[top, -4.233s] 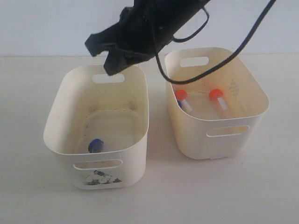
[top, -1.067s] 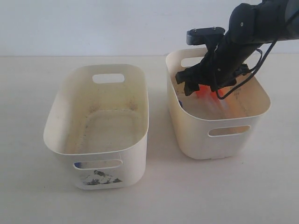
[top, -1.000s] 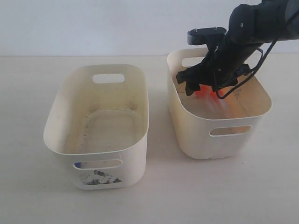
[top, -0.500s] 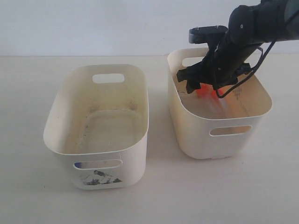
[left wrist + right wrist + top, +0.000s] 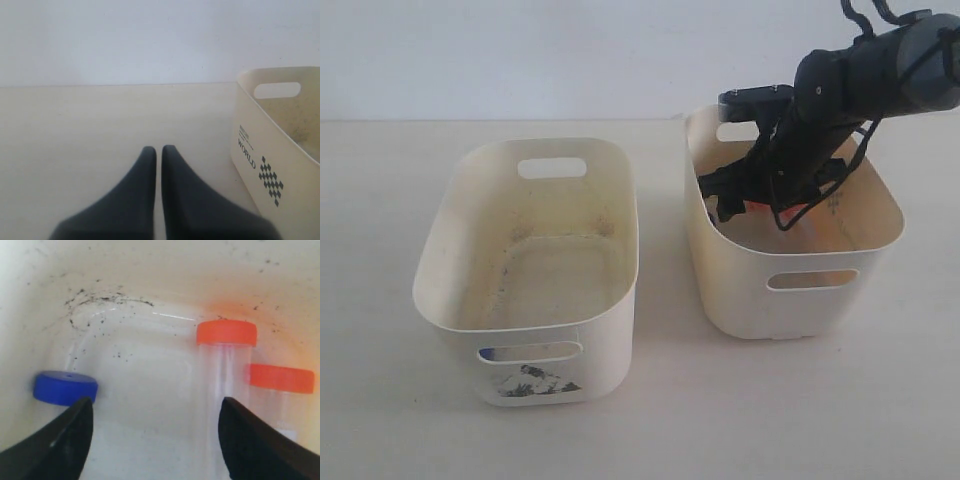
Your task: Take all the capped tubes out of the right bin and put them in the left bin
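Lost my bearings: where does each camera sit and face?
Exterior: high, looking down on off-white rounded plastic bin and yellowish-cream bin; right gripper inside the latter.
Left wrist: low over table, facing wall; shut left gripper shows.
Right wrist: inside yellowish-cream bin, facing clear capped tubes; open fingers show.
Shared: exterior and right wrist, orange caps.

A pale cream, matte worktop (image 5: 390, 420) fills the lower scene and runs back to a straight edge. Behind it rises a plain, bluish-white wall (image 5: 520, 50), bare and unmarked. Light is soft and even, casting only faint shadows.
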Motion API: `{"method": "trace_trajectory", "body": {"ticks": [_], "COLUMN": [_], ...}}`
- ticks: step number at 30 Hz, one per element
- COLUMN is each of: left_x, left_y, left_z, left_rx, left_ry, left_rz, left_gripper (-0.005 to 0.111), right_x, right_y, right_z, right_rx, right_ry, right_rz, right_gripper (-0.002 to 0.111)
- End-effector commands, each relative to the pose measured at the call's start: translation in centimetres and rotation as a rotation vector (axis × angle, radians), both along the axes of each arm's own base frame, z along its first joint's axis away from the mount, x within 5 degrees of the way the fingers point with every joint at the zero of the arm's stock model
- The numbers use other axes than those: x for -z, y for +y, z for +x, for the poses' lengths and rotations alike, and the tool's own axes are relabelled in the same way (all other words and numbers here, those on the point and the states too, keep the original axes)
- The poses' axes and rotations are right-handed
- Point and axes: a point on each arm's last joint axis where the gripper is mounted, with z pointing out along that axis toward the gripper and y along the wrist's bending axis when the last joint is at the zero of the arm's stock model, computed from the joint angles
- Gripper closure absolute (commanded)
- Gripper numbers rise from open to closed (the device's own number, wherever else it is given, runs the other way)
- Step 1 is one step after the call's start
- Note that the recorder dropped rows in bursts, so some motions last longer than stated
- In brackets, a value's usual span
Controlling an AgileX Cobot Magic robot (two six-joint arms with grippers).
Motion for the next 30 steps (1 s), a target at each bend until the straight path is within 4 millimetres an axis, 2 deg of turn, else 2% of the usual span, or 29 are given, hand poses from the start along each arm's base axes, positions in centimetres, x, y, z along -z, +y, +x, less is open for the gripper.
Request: {"method": "trace_trajectory", "body": {"ticks": [1,8,13,20,30], "left_x": [-0.1,-0.1,-0.1,-0.1,-0.1], "left_y": [0.0,0.0,0.0,0.0,0.0], "left_z": [0.0,0.0,0.0,0.0,0.0], "left_rx": [-0.002,-0.002,-0.002,-0.002,-0.002], "left_ry": [-0.007,-0.007,-0.007,-0.007,-0.007], "left_rz": [-0.009,-0.009,-0.009,-0.009,-0.009], "left_gripper": [0.102,0.102,0.102,0.102,0.102], "right_x": [0.2,0.8,0.3,-0.5,-0.6], "right_y": [-0.1,-0.1,0.5,0.5,1.3], "right_z": [0.0,-0.2,-0.6,-0.7,-1.1], "right_rx": [-0.010,-0.012,0.028,0.017,-0.006], "right_ry": [0.005,0.037,0.075,0.066,0.106], "right_rz": [-0.014,-0.022,0.065,0.075,0.149], "right_gripper": [0.041,0.041,0.041,0.041,0.041]}}
